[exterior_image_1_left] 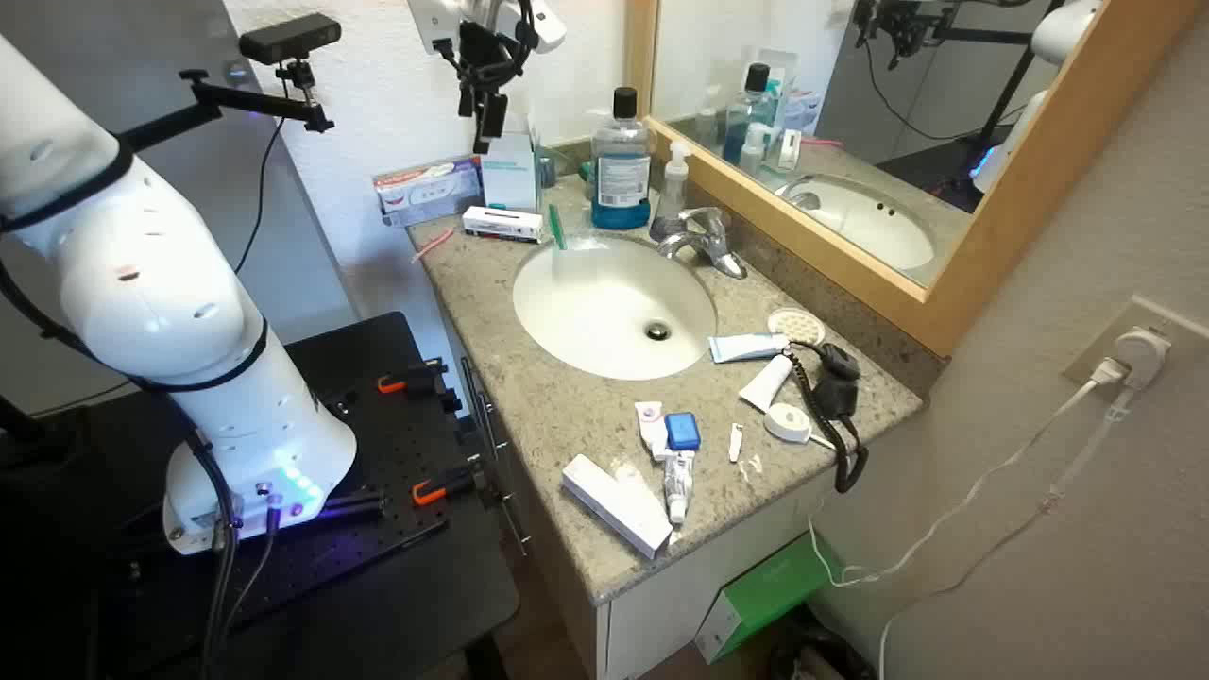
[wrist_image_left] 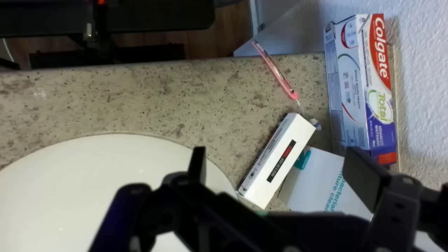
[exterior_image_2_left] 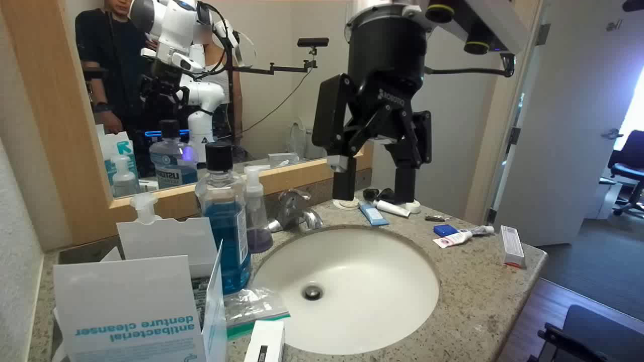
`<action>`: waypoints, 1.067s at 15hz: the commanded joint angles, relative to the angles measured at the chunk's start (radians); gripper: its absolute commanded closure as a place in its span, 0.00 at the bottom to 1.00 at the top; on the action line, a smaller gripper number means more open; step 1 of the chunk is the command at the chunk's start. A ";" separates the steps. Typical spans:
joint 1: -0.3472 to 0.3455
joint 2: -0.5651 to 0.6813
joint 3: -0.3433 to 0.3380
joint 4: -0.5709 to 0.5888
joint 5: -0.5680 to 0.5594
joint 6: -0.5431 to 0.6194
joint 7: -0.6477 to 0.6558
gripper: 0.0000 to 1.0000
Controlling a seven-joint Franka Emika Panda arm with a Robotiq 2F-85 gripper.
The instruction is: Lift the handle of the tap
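Clearly “Robotiq” — gripper (exterior_image_2_left: 374, 189) spread wide.

In an exterior view I get a blown-out white patch (exterior_image_2_left: 636, 110) beyond the door (exterior_image_2_left: 563, 125); in my wrist view the dark pincer (wrist_image_left: 280, 166) is out of focus, the tabletop (wrist_image_left: 175, 94) crisper.

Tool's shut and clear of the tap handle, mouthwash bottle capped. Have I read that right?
Not quite: the tool is open, its fingers apart in an exterior view. The rest stands: it is clear of the tap handle, and the mouthwash bottle is capped.
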 commanded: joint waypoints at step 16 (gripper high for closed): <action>-0.042 0.004 0.022 -0.007 -0.180 0.048 0.113 0.00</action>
